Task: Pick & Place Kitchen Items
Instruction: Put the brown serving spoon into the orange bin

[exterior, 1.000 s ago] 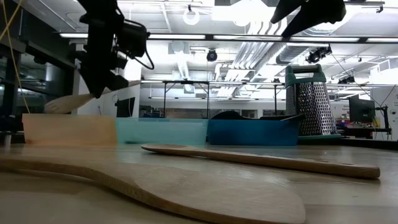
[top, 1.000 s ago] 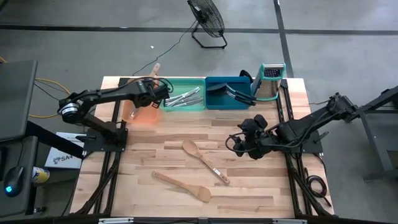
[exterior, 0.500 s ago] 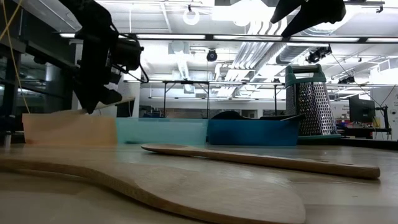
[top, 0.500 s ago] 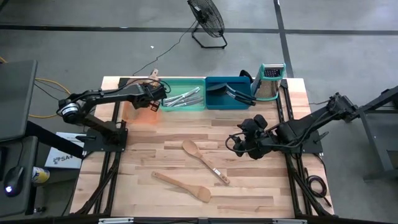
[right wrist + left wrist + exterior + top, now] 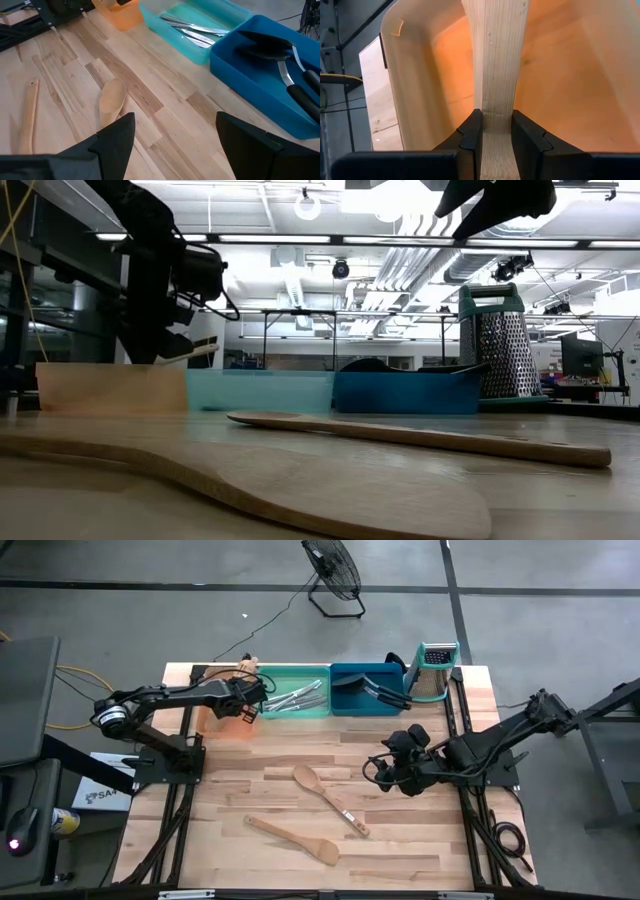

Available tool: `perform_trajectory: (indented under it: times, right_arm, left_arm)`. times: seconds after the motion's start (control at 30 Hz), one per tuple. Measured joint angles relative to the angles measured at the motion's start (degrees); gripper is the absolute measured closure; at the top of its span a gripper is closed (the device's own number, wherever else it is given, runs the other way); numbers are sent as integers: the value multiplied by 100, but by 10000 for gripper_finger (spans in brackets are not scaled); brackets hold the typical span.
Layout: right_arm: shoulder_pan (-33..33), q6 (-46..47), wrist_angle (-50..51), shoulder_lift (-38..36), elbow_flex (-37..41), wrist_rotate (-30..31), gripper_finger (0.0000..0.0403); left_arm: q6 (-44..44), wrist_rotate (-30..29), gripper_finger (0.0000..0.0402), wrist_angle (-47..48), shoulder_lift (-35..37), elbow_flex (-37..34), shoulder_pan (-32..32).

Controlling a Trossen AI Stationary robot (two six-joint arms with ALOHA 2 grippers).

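Observation:
My left gripper [image 5: 243,703] [image 5: 496,120] is shut on a pale wooden utensil [image 5: 496,55] and hangs over the orange tray [image 5: 560,75] [image 5: 110,388] at the table's far left. The utensil widens ahead of the fingers and reaches down into the tray. My right gripper [image 5: 400,768] [image 5: 175,145] hovers open above the table's right half, with nothing between its fingers. On the tabletop lie a wooden spoon [image 5: 328,798] and a wooden spatula [image 5: 295,838]. My left gripper pinches the utensil's flat narrow handle [image 5: 496,107] between its two fingers, one on each edge. The fingers slant down from above and cross the handle. The wide end points down into the orange tray. Whether it rests on the tray's floor, I cannot tell.
A green tray [image 5: 297,695] holding silver cutlery and a blue tray [image 5: 362,690] holding black turners stand along the far edge beside the orange one. A steel box grater [image 5: 433,670] stands at the far right. Bare wood lies around the spoon and the spatula.
My left gripper has sunk toward the orange tray and tipped further down. The wooden utensil has gone with it, and its wide end has dropped behind the tray's wall. My right gripper has kept still.

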State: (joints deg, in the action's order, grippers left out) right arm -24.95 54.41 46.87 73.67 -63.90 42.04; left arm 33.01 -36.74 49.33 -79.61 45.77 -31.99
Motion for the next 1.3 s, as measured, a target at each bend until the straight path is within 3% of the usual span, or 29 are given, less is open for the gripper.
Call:
perform_trajectory:
  times: [0.33, 0.6, 0.93, 1.3]
  right_arm:
    - [0, 0, 2, 0, 0, -20, 133]
    - [0, 0, 2, 0, 0, -46, 133]
    - [0, -21, 7, 0, 0, -212, 133]
    - [-7, -50, 165, 0, 2, -488, 133]
  left_arm:
    - [2, 11, 330, -21, 0, -10, -2]
    - [3, 109, 268, -15, 0, -10, 0]
    - [-66, 494, 260, 43, -2, 21, 11]
    - [-1100, 1364, 259, 454, 37, 1028, 44]
